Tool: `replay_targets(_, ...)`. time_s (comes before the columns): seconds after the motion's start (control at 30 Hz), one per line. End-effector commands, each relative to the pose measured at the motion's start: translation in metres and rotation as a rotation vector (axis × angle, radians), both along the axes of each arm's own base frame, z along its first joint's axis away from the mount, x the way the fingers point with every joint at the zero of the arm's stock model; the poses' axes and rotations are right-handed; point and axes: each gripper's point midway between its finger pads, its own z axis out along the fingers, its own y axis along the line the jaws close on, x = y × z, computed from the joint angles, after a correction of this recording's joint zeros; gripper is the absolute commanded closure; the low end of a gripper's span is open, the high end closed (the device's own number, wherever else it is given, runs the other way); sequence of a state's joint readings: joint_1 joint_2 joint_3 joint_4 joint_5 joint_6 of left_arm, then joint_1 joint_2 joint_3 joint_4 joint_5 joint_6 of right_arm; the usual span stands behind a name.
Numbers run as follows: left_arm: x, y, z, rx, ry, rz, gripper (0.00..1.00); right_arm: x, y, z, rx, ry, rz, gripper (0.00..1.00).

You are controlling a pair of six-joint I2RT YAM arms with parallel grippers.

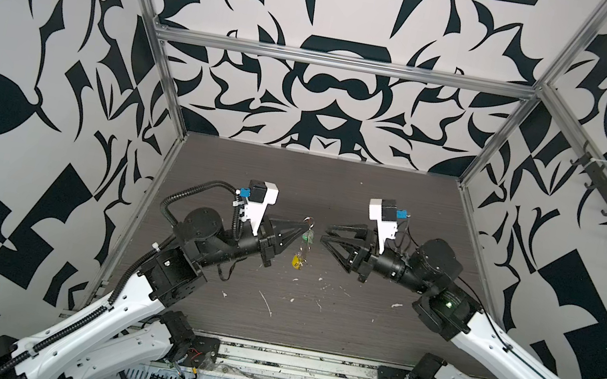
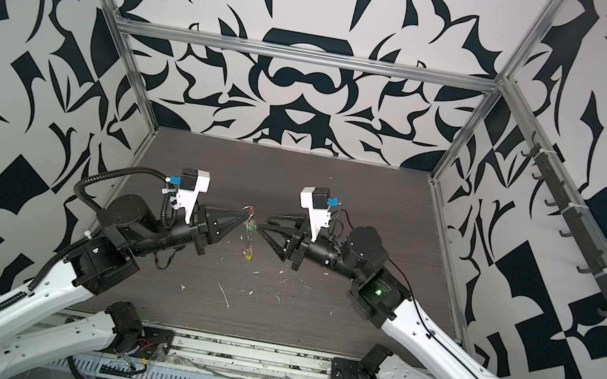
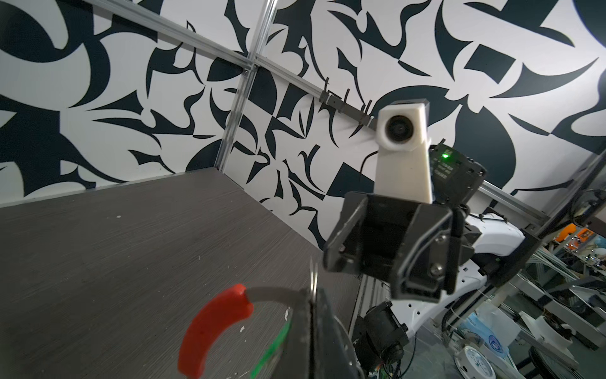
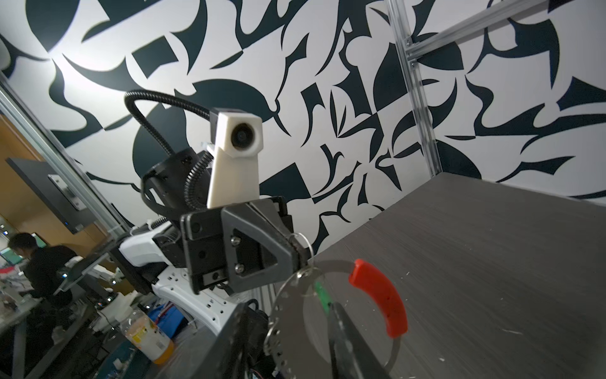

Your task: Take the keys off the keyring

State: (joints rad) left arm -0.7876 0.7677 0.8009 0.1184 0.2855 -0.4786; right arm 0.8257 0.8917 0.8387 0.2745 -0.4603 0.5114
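Two hands noted above the surface (image 1: 376, 195): left hand (image 1: 303, 227) pinches the hanging keyring (image 4: 278, 315) (red key (image 4: 380, 295), green key (image 4: 321, 295), yellow key (image 1: 297, 261) attached); right hand (image 1: 325, 233) spread, close by.

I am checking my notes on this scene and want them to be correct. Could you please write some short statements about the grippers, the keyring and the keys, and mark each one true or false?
1. The left gripper has its fingers shut on the keyring. True.
2. The right gripper holds the red key. False: its fingers stand open and hold nothing.
3. The red key sits on the keyring's grey band. True.
4. The keyring lies flat on the table. False: it hangs from the left gripper, above the table.
5. The two grippers touch each other. False: both top views show a gap between them.
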Motion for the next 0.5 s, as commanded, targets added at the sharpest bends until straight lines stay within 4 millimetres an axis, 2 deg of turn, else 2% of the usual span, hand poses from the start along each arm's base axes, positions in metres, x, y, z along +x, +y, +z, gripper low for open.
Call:
replay_targets(0.0, 0.001, 0.006, 0.006, 0.000, 0.013, 0.026, 1.00, 0.005, -0.014, -0.006, -0.034, -0.017, -0.090, 0.52)
replay_targets(0.13, -0.005, 0.004, 0.006, 0.004, -0.011, -0.006, 1.00, -0.005, -0.006, -0.018, -0.089, -0.018, -0.011, 0.52)
replay_targets(0.3, -0.009, 0.000, 0.009, -0.003, -0.028, -0.042, 1.00, -0.005, -0.001, -0.030, -0.142, -0.036, 0.010, 0.50)
replay_targets(0.47, -0.017, -0.005, 0.009, -0.017, -0.048, -0.096, 1.00, 0.000, 0.004, -0.033, -0.170, -0.069, 0.007, 0.49)
